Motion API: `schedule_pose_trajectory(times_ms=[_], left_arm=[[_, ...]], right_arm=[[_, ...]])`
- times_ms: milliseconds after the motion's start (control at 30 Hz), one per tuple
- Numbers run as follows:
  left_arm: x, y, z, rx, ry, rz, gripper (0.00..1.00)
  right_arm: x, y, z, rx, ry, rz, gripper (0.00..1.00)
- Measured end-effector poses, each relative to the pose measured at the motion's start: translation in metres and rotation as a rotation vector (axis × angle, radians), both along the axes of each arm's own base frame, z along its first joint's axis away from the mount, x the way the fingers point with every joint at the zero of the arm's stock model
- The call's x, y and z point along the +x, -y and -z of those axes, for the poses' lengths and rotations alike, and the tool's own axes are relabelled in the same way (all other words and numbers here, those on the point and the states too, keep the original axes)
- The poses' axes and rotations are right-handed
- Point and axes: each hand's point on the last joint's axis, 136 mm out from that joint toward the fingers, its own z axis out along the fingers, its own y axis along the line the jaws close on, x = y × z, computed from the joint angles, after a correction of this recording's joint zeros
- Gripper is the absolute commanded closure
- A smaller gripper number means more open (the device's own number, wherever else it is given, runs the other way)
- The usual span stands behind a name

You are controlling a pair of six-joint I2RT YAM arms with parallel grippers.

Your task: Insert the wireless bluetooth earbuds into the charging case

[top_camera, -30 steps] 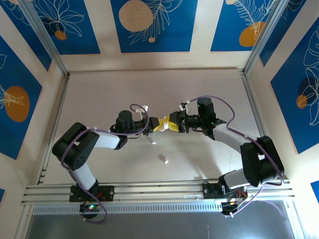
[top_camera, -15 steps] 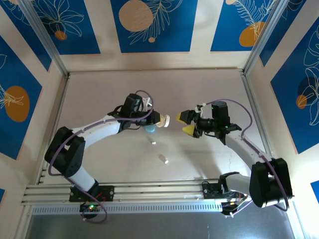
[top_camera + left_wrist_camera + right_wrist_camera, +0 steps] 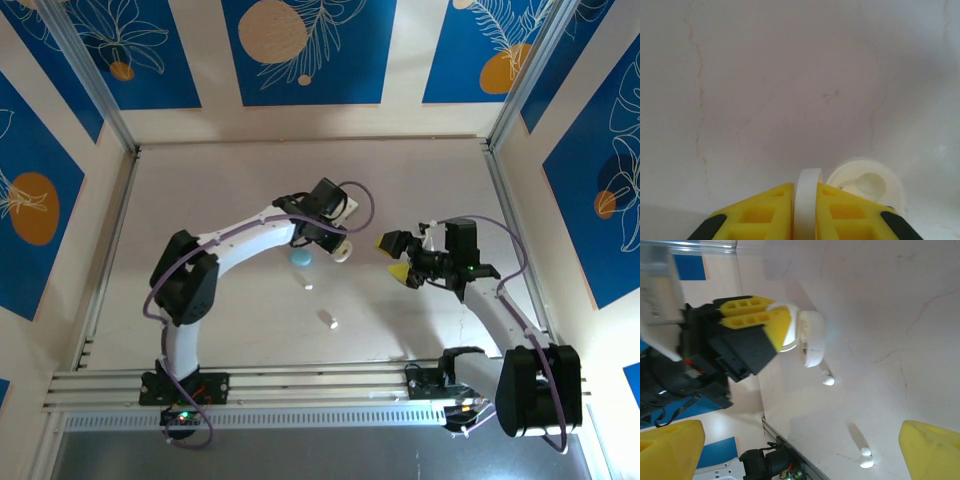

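While left pincer (image 3: 805,201) grasps the white charging case (image 3: 811,338), right pincer (image 3: 396,257) gapes released; two earbuds (image 3: 828,380) on surface (image 3: 220,190).

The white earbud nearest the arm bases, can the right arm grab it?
Probably yes. The right gripper is open and empty, and only bare table lies between it and that earbud. The left gripper, holding the white case, hangs farther back.

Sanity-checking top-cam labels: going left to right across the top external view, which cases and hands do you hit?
blue case → white case, clamped in the left hand → right hand, open
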Motion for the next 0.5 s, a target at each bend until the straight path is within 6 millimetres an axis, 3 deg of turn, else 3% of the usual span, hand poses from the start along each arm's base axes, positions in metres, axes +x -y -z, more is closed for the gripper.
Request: schedule_pose_trajectory(times_ms=[233, 500], left_arm=[[0.005, 0.004, 0.029, 0.194, 0.093, 0.181, 0.84], [0.002, 0.009, 0.035, 0.267, 0.148, 0.308, 0.85]], right_arm=[[-0.001, 0.008, 0.003, 0.0, -0.002, 0.021, 0.01], [-0.002, 0.012, 0.005, 0.006, -0.006, 0.029, 0.01]])
